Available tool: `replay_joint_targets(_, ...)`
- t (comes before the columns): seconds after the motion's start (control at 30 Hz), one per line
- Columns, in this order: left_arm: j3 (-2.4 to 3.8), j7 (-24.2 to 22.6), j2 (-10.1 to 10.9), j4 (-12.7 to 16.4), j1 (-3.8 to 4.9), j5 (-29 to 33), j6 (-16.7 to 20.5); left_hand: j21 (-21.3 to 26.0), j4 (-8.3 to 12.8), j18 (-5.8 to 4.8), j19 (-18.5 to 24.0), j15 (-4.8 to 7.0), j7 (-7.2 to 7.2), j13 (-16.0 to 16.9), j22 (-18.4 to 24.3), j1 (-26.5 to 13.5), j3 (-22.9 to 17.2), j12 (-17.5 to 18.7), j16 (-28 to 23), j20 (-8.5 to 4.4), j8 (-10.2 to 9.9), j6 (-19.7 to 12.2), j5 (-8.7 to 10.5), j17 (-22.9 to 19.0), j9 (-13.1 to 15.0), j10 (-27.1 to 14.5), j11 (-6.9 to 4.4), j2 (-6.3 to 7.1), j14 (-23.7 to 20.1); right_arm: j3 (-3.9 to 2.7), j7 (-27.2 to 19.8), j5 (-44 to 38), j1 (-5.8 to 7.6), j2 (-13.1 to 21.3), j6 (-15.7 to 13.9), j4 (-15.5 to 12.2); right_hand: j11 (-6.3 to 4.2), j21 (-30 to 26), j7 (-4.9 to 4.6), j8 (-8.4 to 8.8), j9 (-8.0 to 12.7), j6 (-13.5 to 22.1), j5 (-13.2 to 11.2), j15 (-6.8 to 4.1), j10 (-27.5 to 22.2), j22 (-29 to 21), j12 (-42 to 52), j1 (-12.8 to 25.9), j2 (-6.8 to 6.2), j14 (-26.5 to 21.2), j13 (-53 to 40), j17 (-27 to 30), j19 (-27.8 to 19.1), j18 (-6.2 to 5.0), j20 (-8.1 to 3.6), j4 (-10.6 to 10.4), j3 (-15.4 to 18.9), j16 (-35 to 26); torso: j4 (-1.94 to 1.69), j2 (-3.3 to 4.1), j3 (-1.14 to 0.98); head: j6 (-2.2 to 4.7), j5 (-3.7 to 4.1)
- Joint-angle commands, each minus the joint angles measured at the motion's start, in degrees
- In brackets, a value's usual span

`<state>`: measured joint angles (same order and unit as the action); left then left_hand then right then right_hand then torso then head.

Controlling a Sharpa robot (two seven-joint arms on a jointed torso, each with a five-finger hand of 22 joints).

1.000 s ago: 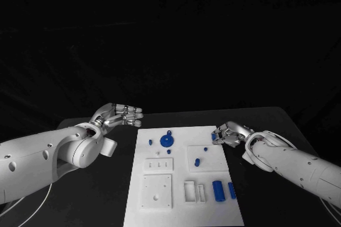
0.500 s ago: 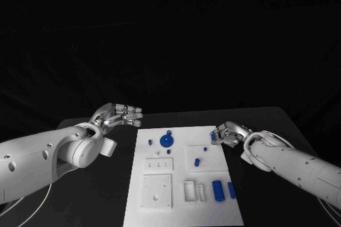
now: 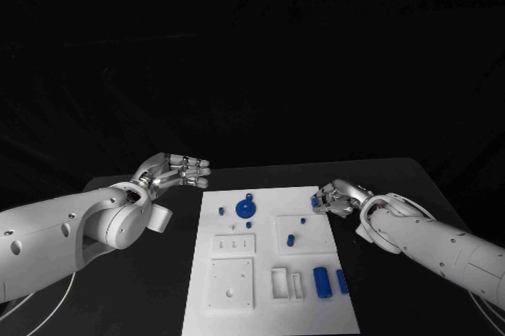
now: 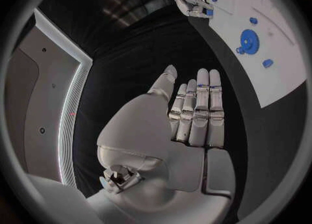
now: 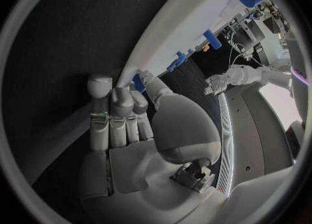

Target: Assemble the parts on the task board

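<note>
From the head camera we see a white rectangular task board [image 3: 271, 266] lying in the middle of a black table [image 3: 400, 182]. On its far end sit a blue gear-shaped disc [image 3: 247, 208] and a few small blue pegs; near the middle a short blue peg [image 3: 292, 240] stands on a raised white square, and at the near right two blue cylinders [image 3: 331, 282] lie side by side. The left hand [image 3: 179, 171], silver and many-fingered, hovers off the board's far left corner with fingers straight, close together and holding nothing. The right hand [image 3: 337, 198] is at the board's far right edge, fingers curled around a small blue piece [image 3: 317, 201].

From the left wrist camera we see the left hand [image 4: 189, 125] flat, fingers extended side by side, palm bare. Beyond it lies the task board [image 4: 280, 57] with the blue gear-shaped disc [image 4: 249, 40], and the right hand [image 4: 193, 5] is at the board's edge.

From the right wrist camera we see the right hand [image 5: 130, 125] pinching the small blue piece [image 5: 138, 83] between thumb and fingertips, right at the task board's [image 5: 189, 26] edge. The left hand [image 5: 216, 84] shows far off
</note>
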<state>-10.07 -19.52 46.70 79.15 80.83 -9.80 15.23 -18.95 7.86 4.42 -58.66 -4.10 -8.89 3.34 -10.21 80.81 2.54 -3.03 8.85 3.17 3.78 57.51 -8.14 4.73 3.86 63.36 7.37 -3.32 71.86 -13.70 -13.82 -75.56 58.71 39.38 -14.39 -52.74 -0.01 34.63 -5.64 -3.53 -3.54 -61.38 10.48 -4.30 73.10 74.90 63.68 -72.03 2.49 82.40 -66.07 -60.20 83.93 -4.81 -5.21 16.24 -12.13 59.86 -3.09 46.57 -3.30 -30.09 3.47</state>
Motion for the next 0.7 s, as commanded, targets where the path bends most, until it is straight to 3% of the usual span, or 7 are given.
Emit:
replay_joint_targets(0.03,0.03,-0.4,-0.1,0.0,0.01,-0.2,-0.9,-0.3,0.3,-0.59,0.3,-0.35,0.14,0.1,0.0,-0.4,-0.1,-0.3,-0.1,0.25,-0.2,-0.2,-0.12,-0.1,-0.1,-0.2,-0.02,0.07,-0.1,0.11,0.4,-0.9,-0.23,0.1,0.4,0.3,-0.14,0.3,-0.06,0.01,0.0,-0.6,-0.2,-0.12,0.0,4.1,0.4,0.3,-0.78,0.4,-0.1,-0.1,2.6,0.04,-0.38,0.0,-2.1,0.3,-0.01,0.00,-0.01,-0.01,0.08)
replay_joint_targets(0.23,0.03,-0.4,-0.1,0.0,0.01,-0.2,-0.9,-0.3,0.4,-0.58,0.3,-0.35,0.14,0.1,0.0,-0.3,-0.1,-0.3,-0.1,0.24,-0.2,-0.3,-0.12,-0.1,-0.1,-0.2,-0.03,0.03,-0.2,0.11,0.4,-0.9,-0.23,0.1,0.5,0.3,-0.14,0.6,-0.03,0.00,0.0,-0.8,-0.2,-0.13,0.1,4.1,0.4,0.4,-1.72,0.4,-0.1,-0.2,2.5,0.06,-0.41,0.0,-4.2,0.3,0.00,0.00,-0.03,0.00,0.10)
replay_joint_targets(0.47,0.03,-0.3,-0.1,0.0,0.00,-0.2,-0.8,-0.3,0.4,-0.58,0.3,-0.35,0.14,0.1,0.0,-0.3,-0.1,-0.3,-0.1,0.24,-0.2,-0.3,-0.12,-0.1,-0.1,-0.2,-0.03,0.03,-0.2,0.11,0.4,-0.9,-0.23,0.1,-0.1,0.2,-0.16,1.0,0.06,-0.05,0.0,-1.9,-0.2,-0.15,0.3,4.2,0.7,0.6,-1.55,0.5,-0.3,-0.6,2.6,0.09,-0.43,-0.1,-4.4,0.7,-0.03,0.01,0.01,0.03,0.26)
replay_joint_targets(0.7,0.03,-0.2,-0.1,0.0,0.00,-0.2,-0.7,-0.4,0.4,-0.57,0.3,-0.31,0.16,0.1,-0.1,-0.3,-0.1,-0.3,-0.1,0.22,-0.1,-0.2,-0.10,-0.1,-0.1,-0.1,-0.08,-0.06,-0.1,0.11,0.7,0.7,-0.23,0.2,-3.5,-0.4,-1.02,2.2,1.56,0.00,-0.2,-7.1,0.1,-0.77,1.0,4.4,1.1,1.0,-0.56,0.6,-0.7,-1.0,2.8,0.50,-0.97,-0.6,-1.9,1.0,0.01,-0.01,-0.01,0.08,0.28)
